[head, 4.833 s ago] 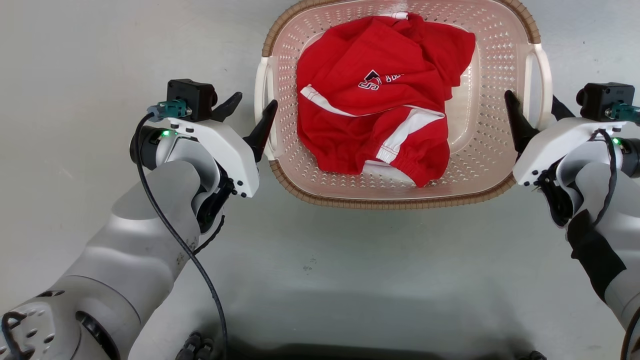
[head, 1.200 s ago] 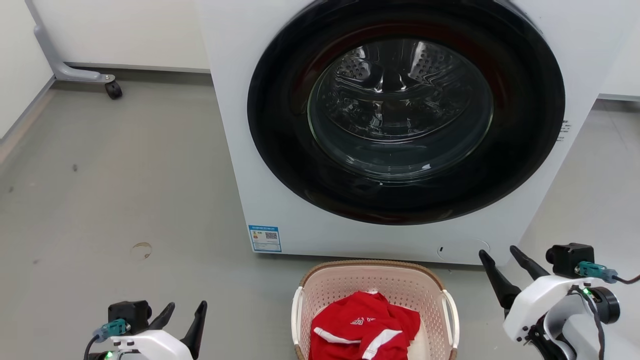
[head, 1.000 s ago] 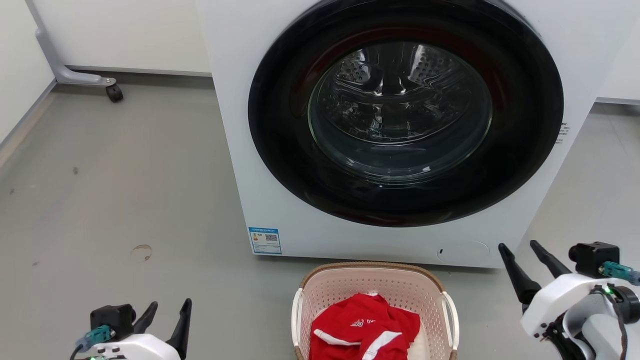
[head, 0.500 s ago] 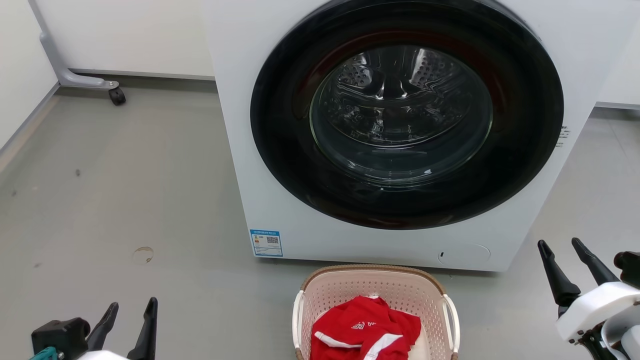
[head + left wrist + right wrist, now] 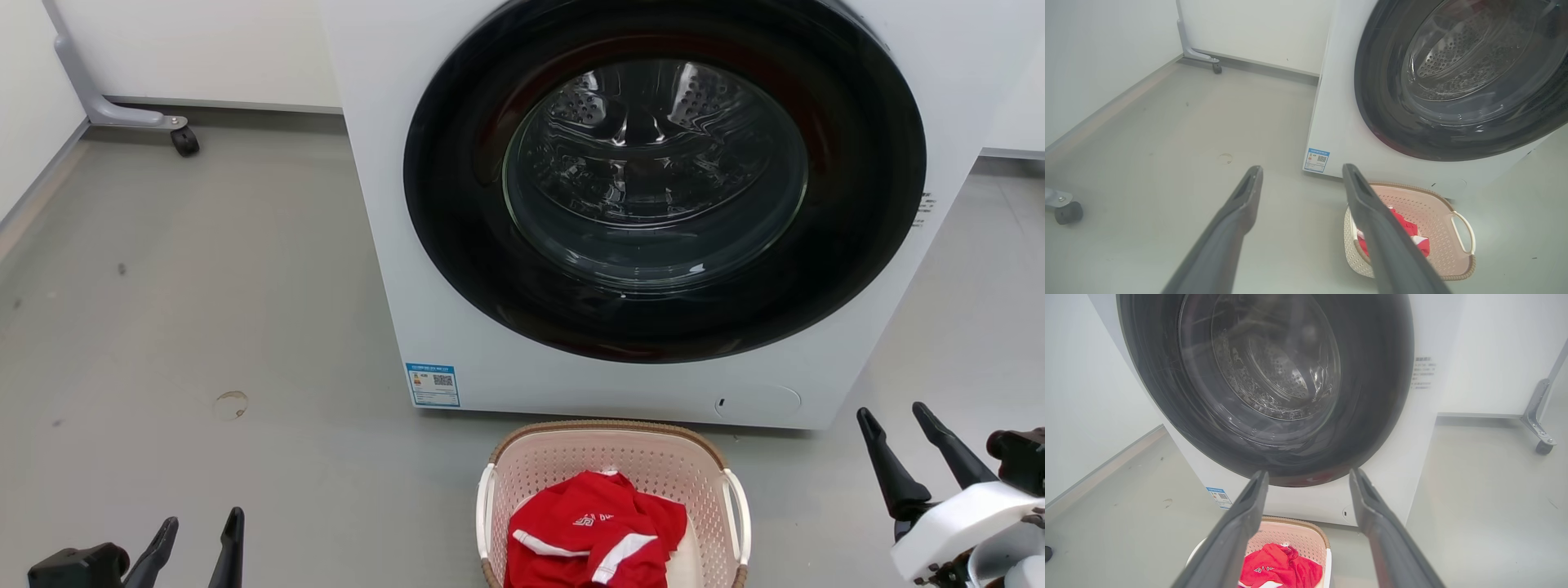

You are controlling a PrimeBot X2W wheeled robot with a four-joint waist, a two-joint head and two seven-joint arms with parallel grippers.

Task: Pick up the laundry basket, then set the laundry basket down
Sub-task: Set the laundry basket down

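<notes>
One laundry basket (image 5: 608, 425) sits on the floor (image 5: 204, 286), its far rim near the washing machine (image 5: 384, 245), holding one red garment (image 5: 592, 539). Open floor flanks it. The left end effector (image 5: 202, 523) and right end effector (image 5: 891, 416) hang spread apart, gripping nothing.

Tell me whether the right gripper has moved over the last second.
Yes: the right gripper has shifted leftward.

Washer (image 5: 375, 269) blocks the far side, its front just behind laundry basket (image 5: 620, 461) w/ only a thin floor strip btwn. Bare floor (image 5: 204, 327) L & R of basket: open side access. Red garment (image 5: 596, 531) fills basket's inside. Wheeled frame leg (image 5: 175, 140) back-left, well clear.
</notes>
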